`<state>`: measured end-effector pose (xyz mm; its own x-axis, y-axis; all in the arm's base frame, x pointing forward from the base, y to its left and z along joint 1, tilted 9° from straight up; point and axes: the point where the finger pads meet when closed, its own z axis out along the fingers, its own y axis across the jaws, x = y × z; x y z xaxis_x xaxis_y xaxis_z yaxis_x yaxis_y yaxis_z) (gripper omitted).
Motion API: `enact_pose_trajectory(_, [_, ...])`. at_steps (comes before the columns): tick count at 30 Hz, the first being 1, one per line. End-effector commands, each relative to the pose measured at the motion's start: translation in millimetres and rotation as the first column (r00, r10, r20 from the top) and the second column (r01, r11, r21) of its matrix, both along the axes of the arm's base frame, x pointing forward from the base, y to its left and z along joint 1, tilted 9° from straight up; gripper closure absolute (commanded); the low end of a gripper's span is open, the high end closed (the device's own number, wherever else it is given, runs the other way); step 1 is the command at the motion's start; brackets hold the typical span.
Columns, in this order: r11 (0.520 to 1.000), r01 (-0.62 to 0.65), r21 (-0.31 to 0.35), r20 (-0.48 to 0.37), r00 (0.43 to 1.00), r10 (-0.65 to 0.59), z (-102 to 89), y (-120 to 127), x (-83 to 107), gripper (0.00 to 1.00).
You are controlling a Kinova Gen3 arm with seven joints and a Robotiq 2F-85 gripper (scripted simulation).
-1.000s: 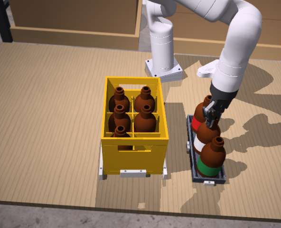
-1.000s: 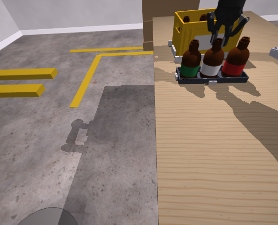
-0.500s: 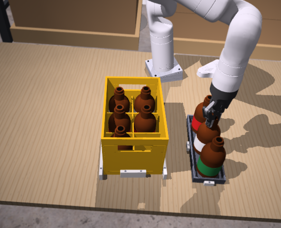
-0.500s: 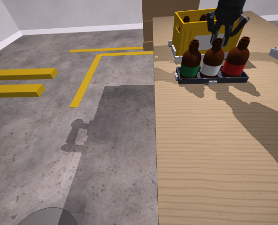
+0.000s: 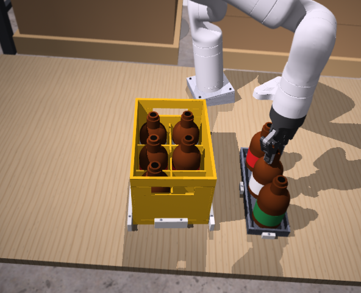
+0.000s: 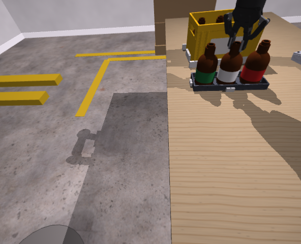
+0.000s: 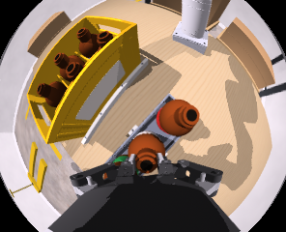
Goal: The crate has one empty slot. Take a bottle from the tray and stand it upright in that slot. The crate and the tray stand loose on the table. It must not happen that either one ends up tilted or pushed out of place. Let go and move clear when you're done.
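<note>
Three brown bottles stand upright in a row in the dark tray (image 5: 244, 192), which lies toward the right part of the worktop, its long side running from the near edge toward the far edge. The green-labelled bottle (image 5: 272, 203) is nearest the front edge, the white-labelled bottle (image 5: 264, 176) is in the middle, and the red-labelled bottle (image 5: 256, 148) is at the far end. Each stands just beside its neighbour.

The gripper (image 5: 271, 151) comes down from above over the middle of the tray, and its fingers are closed on the neck of the white-labelled bottle; in the exterior view the two fingers (image 6: 230, 39) flank that neck on either side. The bottle's base appears to sit in the tray, with its label level with the other two. The necks of the green and red bottles rise close on both sides of the gripper.

Left of the tray, near the middle of the worktop, stands the yellow crate (image 5: 174, 201), with a strip of bare wood between them. Five of its six slots hold brown bottles; the empty slot (image 5: 186, 176) is at the front right corner, on the side nearest the tray. Small white brackets (image 5: 170, 222) sit against the crate's base. The arm's grey base plate (image 5: 193, 91) is fixed near the far edge, behind the crate.
</note>
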<state>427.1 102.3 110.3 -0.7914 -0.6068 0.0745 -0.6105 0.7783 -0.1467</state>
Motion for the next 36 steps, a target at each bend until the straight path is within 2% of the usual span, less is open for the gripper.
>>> enact_pose_trajectory(1, [1.000,0.000,0.000,0.001,1.000,0.000,0.5,0.3,0.2,1.00])
enact_pose_trajectory(16, [1.000,0.000,0.000,0.001,1.000,0.000,7.6,1.8,-0.7,1.00])
enact_pose_trajectory(36, [1.000,0.000,0.000,0.001,1.000,0.000,27.8,6.3,-3.2,1.00])
